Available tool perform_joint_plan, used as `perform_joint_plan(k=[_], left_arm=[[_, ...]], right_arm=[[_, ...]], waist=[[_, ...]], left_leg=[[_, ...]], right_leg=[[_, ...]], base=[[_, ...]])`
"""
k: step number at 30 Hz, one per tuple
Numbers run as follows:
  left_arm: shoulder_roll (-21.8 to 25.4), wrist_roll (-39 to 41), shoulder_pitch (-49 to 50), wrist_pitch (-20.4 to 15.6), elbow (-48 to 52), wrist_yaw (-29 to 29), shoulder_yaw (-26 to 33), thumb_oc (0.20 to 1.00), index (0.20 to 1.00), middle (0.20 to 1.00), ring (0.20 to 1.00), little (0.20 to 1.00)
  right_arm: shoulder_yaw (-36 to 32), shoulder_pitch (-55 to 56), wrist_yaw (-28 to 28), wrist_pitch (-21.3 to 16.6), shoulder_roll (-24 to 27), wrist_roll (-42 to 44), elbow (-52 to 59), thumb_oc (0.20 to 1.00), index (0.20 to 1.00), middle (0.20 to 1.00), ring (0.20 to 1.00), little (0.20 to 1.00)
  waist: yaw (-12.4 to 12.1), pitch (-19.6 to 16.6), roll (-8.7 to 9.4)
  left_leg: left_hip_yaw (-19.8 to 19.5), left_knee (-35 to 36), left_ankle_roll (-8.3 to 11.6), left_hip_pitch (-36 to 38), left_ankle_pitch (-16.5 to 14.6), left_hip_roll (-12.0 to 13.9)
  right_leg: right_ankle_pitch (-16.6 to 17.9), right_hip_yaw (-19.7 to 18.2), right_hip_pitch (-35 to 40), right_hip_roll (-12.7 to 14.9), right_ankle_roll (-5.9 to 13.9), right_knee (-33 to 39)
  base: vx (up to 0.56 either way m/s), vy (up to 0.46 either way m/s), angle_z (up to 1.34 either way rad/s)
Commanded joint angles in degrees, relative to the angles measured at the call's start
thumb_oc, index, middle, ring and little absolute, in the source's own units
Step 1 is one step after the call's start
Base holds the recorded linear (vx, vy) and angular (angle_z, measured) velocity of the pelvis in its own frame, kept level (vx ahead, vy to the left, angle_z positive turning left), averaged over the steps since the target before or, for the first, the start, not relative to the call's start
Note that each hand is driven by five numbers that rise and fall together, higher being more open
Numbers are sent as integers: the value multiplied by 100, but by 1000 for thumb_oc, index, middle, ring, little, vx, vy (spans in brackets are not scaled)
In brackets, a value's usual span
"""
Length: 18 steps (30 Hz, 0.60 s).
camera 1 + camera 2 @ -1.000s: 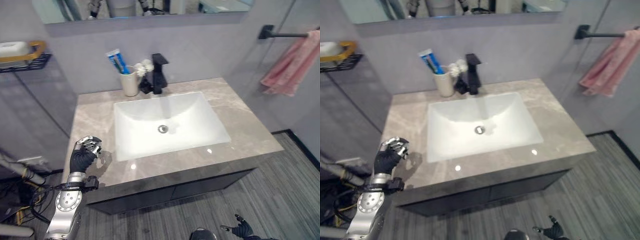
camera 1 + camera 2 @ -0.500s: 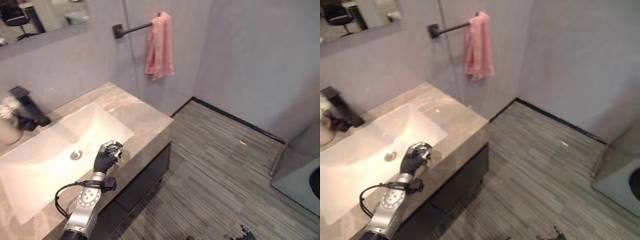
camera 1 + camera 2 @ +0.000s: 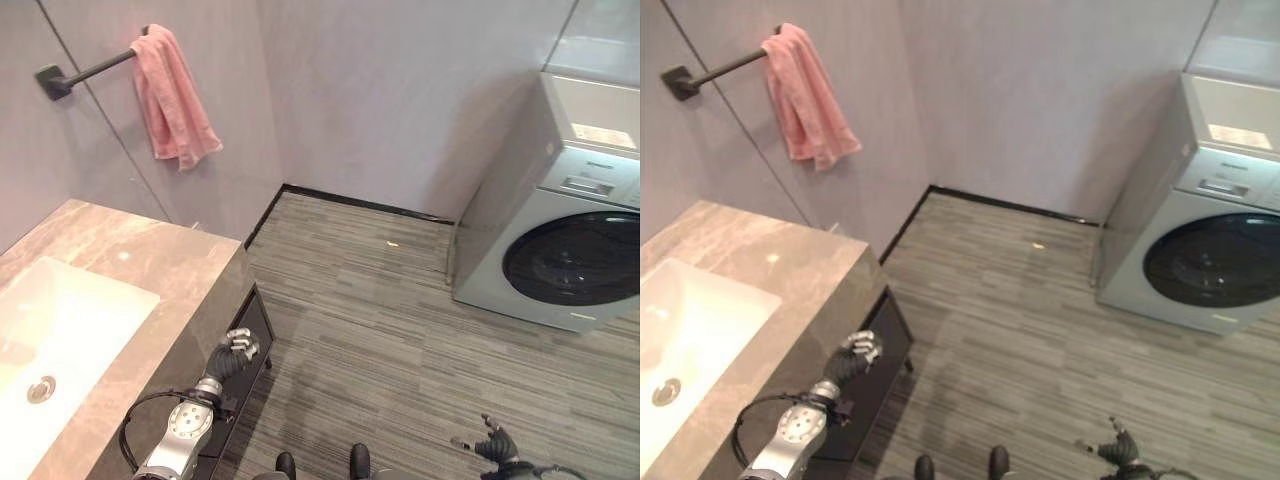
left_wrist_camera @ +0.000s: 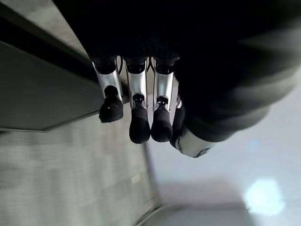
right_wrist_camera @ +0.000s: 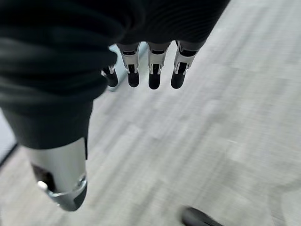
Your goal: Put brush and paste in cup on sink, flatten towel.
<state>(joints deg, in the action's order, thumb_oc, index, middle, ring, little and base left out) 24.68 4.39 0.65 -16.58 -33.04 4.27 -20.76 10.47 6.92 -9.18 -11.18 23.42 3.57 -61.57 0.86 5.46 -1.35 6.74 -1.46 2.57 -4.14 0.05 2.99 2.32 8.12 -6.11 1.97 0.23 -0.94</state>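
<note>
Left hand (image 3: 233, 354): fingers curled, holding nothing, raised beside the front corner of the counter (image 3: 150, 262), clear of it.
Right hand (image 3: 492, 443): fingers loosely spread, empty, low over the floor (image 3: 400, 320).
Towel (image 3: 172, 98): pink, bunched on a wall bar (image 3: 85, 70), well above and beyond the left hand.
Sink (image 3: 50, 330): white basin just left of the left hand.
Washer (image 3: 560, 240): beyond the right hand.

To your left sits the grey marble counter (image 3: 150, 290) with the white rectangular sink basin (image 3: 60, 330) set in it — behind it, the pink towel (image 3: 172, 98) hangs on the black wall bar (image 3: 85, 72). The silver front-loading washing machine (image 3: 560, 220) stands far right.
</note>
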Motion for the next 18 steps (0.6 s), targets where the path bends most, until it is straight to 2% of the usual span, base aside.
perform_joint_plan(k=[1,6,7,8,9,15,17,18], left_arm=[[34,-1042,-178,1,-273,217,-117,200,200,200,200,200],[-180,-1665,-384,96,-1237,284,-434,200,200,200,200,200],[-222,-1697,-401,116,-1397,315,-441,507,507,507,507,507],[-303,-1826,-446,197,-1718,372,-455,884,884,884,884,884],[-438,-1861,-482,288,-2133,446,-396,1000,1000,1000,1000,1000],[-618,-1780,-519,457,-2663,548,-144,1000,1000,1000,1000,1000],[-668,-1333,-433,525,-2751,594,216,1000,1000,1000,1000,1000],[-667,-1331,-433,525,-2751,593,217,1000,1000,1000,1000,1000]], right_arm=[[50,-263,-60,-187,85,-86,67,1000,1000,1000,1000,1000],[70,-349,-86,-135,12,-177,-176,1000,1000,1000,1000,1000],[105,-356,-67,-134,-12,-210,-180,1000,1000,1000,1000,1000],[151,-365,-62,-105,-41,-270,-267,1000,1000,1000,1000,1000],[162,-358,-42,-54,-128,-278,-460,1000,1000,1000,1000,1000],[176,-401,19,46,-298,-262,-573,1000,1000,1000,1000,1000],[213,-439,56,56,-381,-187,-406,1000,1000,1000,1000,1000],[214,-439,56,58,-380,-186,-403,1000,1000,1000,1000,1000]], waist=[[7,-65,129],[103,-139,15],[111,-148,6],[117,-160,1],[126,-181,12],[111,-193,24],[3,-162,42],[6,-162,43]], left_leg=[[-213,10,14,-209,350,-202],[-23,325,-96,179,336,-255],[8,382,-125,249,325,-268],[43,431,-167,327,301,-290],[89,458,-233,417,243,-329],[314,498,-339,561,119,-375],[573,526,-347,634,90,-313],[572,526,-348,632,91,-315]], right_leg=[[-177,-224,659,256,615,-42],[-240,-449,606,268,657,-298],[-237,-502,578,263,668,-346],[-248,-527,566,268,685,-399],[-231,-561,573,287,713,-447],[-116,-602,444,357,846,-680],[61,-59,232,528,921,-1000],[58,-58,228,530,922,-1007]], base=[[112,100,-34],[116,139,-37],[70,91,-17],[132,154,-19],[125,142,-15],[55,80,-19],[26,50,-28],[-4,21,-45]])
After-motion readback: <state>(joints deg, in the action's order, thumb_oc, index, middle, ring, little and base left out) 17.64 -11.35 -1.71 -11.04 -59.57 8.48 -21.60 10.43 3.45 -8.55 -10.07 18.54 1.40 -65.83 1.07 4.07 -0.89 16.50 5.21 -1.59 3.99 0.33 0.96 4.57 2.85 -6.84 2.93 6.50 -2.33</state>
